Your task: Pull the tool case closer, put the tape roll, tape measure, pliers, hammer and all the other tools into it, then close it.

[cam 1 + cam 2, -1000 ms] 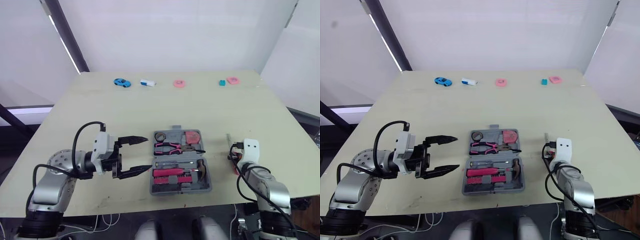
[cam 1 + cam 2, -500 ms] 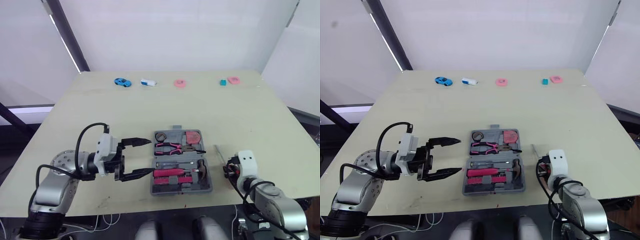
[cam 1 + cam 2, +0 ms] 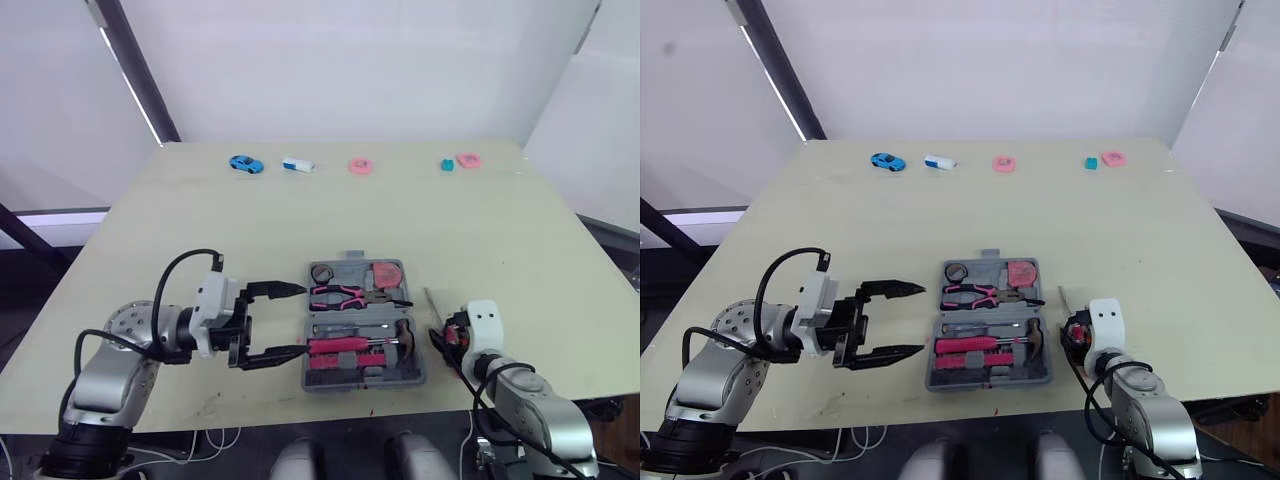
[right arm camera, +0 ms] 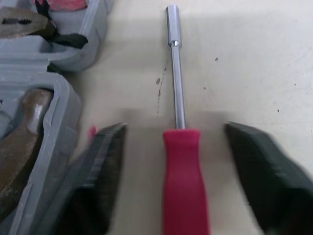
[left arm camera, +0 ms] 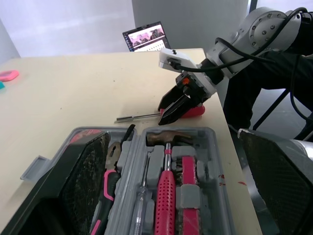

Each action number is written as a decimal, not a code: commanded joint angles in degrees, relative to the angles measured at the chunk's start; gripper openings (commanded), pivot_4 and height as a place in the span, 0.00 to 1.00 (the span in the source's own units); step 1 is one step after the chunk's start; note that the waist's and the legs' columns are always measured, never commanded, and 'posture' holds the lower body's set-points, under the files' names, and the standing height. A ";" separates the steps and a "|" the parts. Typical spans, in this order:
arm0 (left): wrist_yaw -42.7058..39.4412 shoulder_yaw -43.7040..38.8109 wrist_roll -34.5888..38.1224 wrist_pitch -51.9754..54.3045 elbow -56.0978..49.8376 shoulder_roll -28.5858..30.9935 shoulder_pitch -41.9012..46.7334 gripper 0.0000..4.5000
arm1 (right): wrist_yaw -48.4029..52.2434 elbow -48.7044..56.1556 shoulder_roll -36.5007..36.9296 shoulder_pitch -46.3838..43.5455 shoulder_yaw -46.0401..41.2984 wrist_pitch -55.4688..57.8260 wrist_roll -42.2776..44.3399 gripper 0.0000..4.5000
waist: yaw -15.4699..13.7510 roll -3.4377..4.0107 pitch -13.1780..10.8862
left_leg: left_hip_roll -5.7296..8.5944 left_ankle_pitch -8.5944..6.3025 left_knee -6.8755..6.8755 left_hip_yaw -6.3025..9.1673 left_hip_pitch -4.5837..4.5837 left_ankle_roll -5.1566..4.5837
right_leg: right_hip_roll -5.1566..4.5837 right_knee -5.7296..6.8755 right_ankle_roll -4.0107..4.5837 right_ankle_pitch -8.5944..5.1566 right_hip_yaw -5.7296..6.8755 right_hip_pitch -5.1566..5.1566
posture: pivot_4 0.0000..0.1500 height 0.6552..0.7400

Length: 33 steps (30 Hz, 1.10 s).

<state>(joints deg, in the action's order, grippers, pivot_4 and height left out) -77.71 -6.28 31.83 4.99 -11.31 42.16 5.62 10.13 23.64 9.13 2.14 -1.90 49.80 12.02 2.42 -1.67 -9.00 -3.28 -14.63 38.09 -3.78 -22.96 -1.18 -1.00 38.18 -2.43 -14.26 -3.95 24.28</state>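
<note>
My left gripper (image 3: 292, 320) is wide open just left of the open grey tool case (image 3: 362, 381) on the table (image 3: 300, 220). I see the pliers (image 3: 340, 294) and hammer (image 3: 345, 345) inside. Just right of the case, my right gripper (image 4: 174, 128) is spread around the red screwdriver (image 4: 181, 181) without touching it.

No readable text or numbers on the tool case (image 3: 345, 268), laptop screen (image 5: 145, 37) too small to read

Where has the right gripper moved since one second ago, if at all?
Yes. The right gripper moved left, closer to the tool case, and back toward the near edge of the table.
</note>
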 commanded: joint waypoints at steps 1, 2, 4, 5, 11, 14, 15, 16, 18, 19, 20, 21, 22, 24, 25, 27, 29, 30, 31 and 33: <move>-0.81 -1.78 0.70 -1.50 0.34 0.68 -0.62 1.00 | 2.27 5.07 3.37 -0.09 -1.69 -0.81 1.09 0.99 | 0.00 0.02 -0.01 | 0.00 0.00 0.00 0.00 0.00 0.00 | 0.00 0.00 0.00 0.00 0.00 0.00 | 1.00 1.00; -0.98 -2.37 0.94 -1.66 0.82 0.84 -1.00 1.00 | 3.76 7.04 5.24 -0.19 -2.55 -0.56 1.84 0.99 | 0.00 0.02 -0.01 | 0.00 0.00 0.00 0.00 -0.01 0.00 | -0.01 -0.01 0.00 0.00 0.00 0.00 | 1.00 1.00; -1.30 -3.14 1.29 -1.79 1.28 1.07 -1.63 1.00 | 5.90 9.49 8.09 -0.33 -3.92 -0.45 3.04 0.99 | 0.05 0.04 -0.03 | 0.00 0.00 0.00 0.00 -0.01 0.00 | -0.01 -0.03 0.00 0.00 0.00 0.00 | 1.00 1.00; -1.60 -3.38 1.42 -1.85 1.40 1.21 -1.98 1.00 | 7.23 10.26 9.33 -0.62 -4.97 -0.52 4.25 0.99 | 0.03 0.04 -0.02 | 0.00 0.00 -0.03 0.00 -0.01 0.00 | -0.01 -0.05 -0.01 0.00 0.00 0.00 | 1.00 1.00; -5.65 -3.79 2.11 -2.05 3.34 2.44 -2.88 1.00 | 30.12 6.78 25.43 -4.32 -9.29 -4.21 14.41 0.99 | -0.03 0.06 -0.06 | -0.01 0.00 -0.03 0.03 -0.01 -0.01 | 0.01 -0.14 -0.01 0.00 0.10 -0.06 | 1.00 1.00; -8.70 -4.63 2.49 -2.45 6.30 3.99 -1.75 1.00 | 44.54 1.78 35.67 -7.19 -5.51 -10.56 14.84 0.99 | -0.03 0.07 -0.13 | 0.01 -0.01 0.01 -0.06 0.02 -0.02 | -0.02 -0.20 -0.09 0.04 0.03 -0.09 | 1.00 1.00; -9.47 -4.84 2.77 -2.45 7.11 4.41 -1.33 1.00 | 48.87 -0.10 38.85 -8.20 -3.43 -13.68 13.78 0.99 | -0.02 0.02 -0.13 | 0.01 -0.01 0.00 -0.04 0.03 -0.02 | -0.01 -0.21 -0.09 0.04 0.04 -0.09 | 1.00 1.00; -10.10 -4.94 3.00 -2.45 7.69 4.69 -1.00 1.00 | 52.33 -1.70 41.11 -9.04 -1.77 -16.18 13.01 0.99 | -0.06 0.02 -0.13 | -0.01 -0.01 -0.01 0.01 0.05 -0.02 | 0.02 -0.22 -0.08 0.04 0.09 -0.12 | 1.00 1.00; -11.49 -5.06 3.24 -2.49 8.61 5.22 -0.53 1.00 | 59.62 -5.64 44.56 -12.64 2.14 -21.66 11.21 0.99 | -0.07 -0.01 -0.15 | -0.02 -0.01 -0.04 0.07 0.06 -0.02 | 0.03 -0.22 -0.07 0.03 0.15 -0.13 | 1.00 1.00; -11.97 -5.11 3.31 -2.44 8.76 5.43 -0.44 1.00 | 63.30 -8.37 45.65 -15.51 4.71 -25.35 9.43 0.99 | 0.03 0.02 -0.17 | -0.02 -0.01 -0.04 0.07 0.05 -0.02 | 0.04 -0.22 -0.07 0.03 0.16 -0.12 | 1.00 1.00; -12.08 -5.19 3.47 -2.22 8.52 5.57 -0.47 1.00 | 67.19 -11.40 46.49 -18.75 7.70 -29.79 7.04 0.99 | 0.10 0.03 -0.20 | -0.02 -0.01 -0.03 0.02 0.05 -0.02 | 0.03 -0.21 -0.07 0.03 0.12 -0.11 | 1.00 1.00; -11.95 -5.22 3.61 -1.97 8.18 5.58 -0.48 1.00 | 70.55 -14.17 46.80 -21.55 10.14 -33.67 5.17 0.99 | 0.10 0.01 -0.23 | -0.02 -0.01 -0.03 -0.02 0.04 -0.02 | 0.02 -0.21 -0.08 0.04 0.10 -0.10 | 1.00 1.00; -11.72 -5.26 3.83 -1.64 7.69 5.54 -0.54 1.00 | 73.30 -16.54 46.74 -23.96 12.11 -36.81 3.78 0.99 | 0.06 0.00 -0.24 | -0.02 -0.01 -0.02 -0.03 0.03 -0.02 | 0.01 -0.22 -0.08 0.04 0.09 -0.10 | 1.00 1.00; -10.85 -5.23 4.45 -0.56 5.87 5.44 -0.91 1.00 | 77.39 -21.51 45.61 -29.02 15.74 -43.04 0.71 0.99 | -0.11 -0.02 -0.27 | -0.02 -0.01 0.00 -0.05 0.01 -0.02 | 0.00 -0.21 -0.06 0.06 0.09 -0.08 | 1.00 1.00; -10.39 -5.23 4.66 -0.13 4.88 5.42 -1.24 1.00 | 79.64 -24.73 44.71 -31.94 17.73 -47.37 -1.31 0.99 | -0.15 -0.04 -0.28 | -0.02 -0.01 0.00 -0.04 0.02 -0.02 | 0.00 -0.21 -0.04 0.07 0.09 -0.08 | 1.00 1.00; -9.42 -5.88 5.26 0.58 2.62 5.42 -2.68 1.00 | 82.00 -31.97 43.84 -38.83 24.30 -57.85 -4.35 0.99 | -0.07 0.00 -0.40 | -0.02 -0.01 0.02 -0.07 0.01 -0.02 | 0.00 -0.21 0.11 0.17 0.10 -0.08 | 1.00 1.00; -8.70 -6.26 5.54 1.08 1.52 5.38 -3.35 1.00 | 82.37 -36.90 43.63 -42.82 28.67 -64.23 -4.64 0.99 | -0.08 0.01 -0.51 | -0.02 -0.01 0.03 -0.15 0.01 -0.02 | -0.02 -0.20 0.13 0.19 0.05 -0.05 | 1.00 1.00; -8.14 -6.64 5.61 1.33 0.74 5.39 -4.07 1.00 | 82.37 -40.21 43.42 -45.63 31.98 -68.77 -5.52 0.99 | -0.18 -0.01 -0.52 | -0.03 -0.01 0.01 -0.13 0.02 -0.02 | -0.03 -0.20 0.16 0.19 0.06 -0.05 | 1.00 1.00; -7.37 -7.16 5.63 1.49 -0.25 5.32 -5.05 1.00 | 82.37 -44.56 42.65 -48.98 35.62 -74.43 -7.64 0.99 | -0.16 0.01 -0.55 | -0.03 -0.01 0.00 -0.11 0.02 -0.02 | -0.03 -0.19 0.17 0.19 0.08 -0.05 | 1.00 1.00; -5.85 -8.07 5.77 1.79 -2.26 5.11 -6.96 1.00 | 82.37 -52.69 40.56 -54.79 41.74 -84.78 -11.28 0.99 | 0.00 0.04 -0.69 | -0.03 -0.01 0.00 -0.21 0.02 -0.02 | -0.04 -0.19 0.19 0.20 0.01 0.00 | 1.00 1.00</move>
<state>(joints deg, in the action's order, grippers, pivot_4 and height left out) -84.77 -12.30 36.26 6.68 -10.37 47.06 -0.41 92.12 -23.69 50.46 -49.31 35.92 -25.59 3.35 2.41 -1.63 -9.69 -3.32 -14.63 38.09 -3.98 -22.96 -1.20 -1.05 37.99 -2.24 -14.06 -3.94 24.28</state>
